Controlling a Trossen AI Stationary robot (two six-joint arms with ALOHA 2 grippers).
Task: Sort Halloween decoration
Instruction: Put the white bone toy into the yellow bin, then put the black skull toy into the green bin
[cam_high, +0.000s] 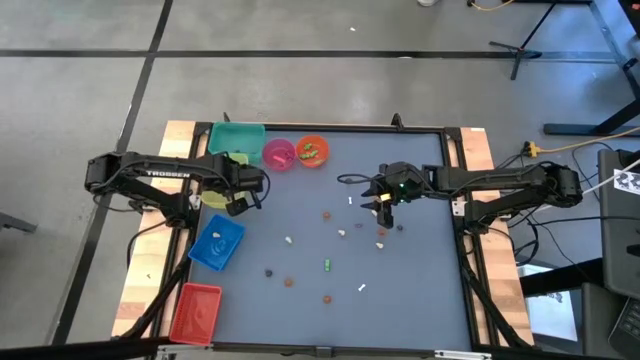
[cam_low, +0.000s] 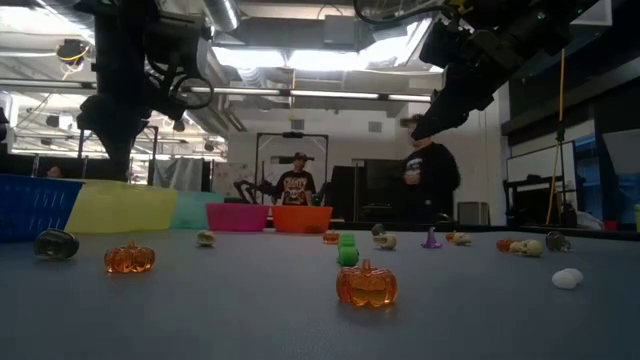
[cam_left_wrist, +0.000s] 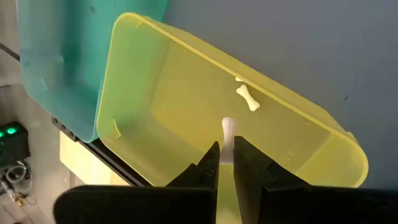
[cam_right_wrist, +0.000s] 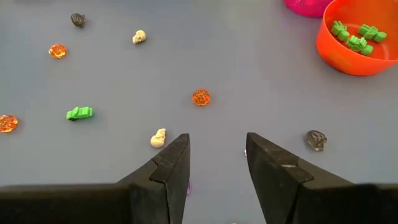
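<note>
A: From above, where are the arms?
B: Left gripper (cam_high: 243, 196) hangs over the yellow bin (cam_high: 222, 198); right gripper (cam_high: 385, 203) hovers above scattered trinkets (cam_high: 327, 265) on the surface (cam_high: 420, 280).
A: Left wrist view?
B: Its fingers (cam_left_wrist: 208, 163) pinch a white bone (cam_left_wrist: 228, 138) above the bin, another bone (cam_left_wrist: 247, 98) inside. I judge release comes next.
A: Right wrist view?
B: Fingers (cam_right_wrist: 168, 165) apart, nothing held, a skull (cam_right_wrist: 159, 137) just beside them.

Left gripper (cam_left_wrist: 226, 155) is hanging right over a translucent yellow plastic bin (cam_left_wrist: 155, 87), fingers pinched on a small white bone-shaped trinket (cam_left_wrist: 228, 138). Another little white bone (cam_left_wrist: 247, 98) is already lying inside the bin. A teal plastic bin (cam_left_wrist: 56, 62) sits right beside the yellow one.
</note>
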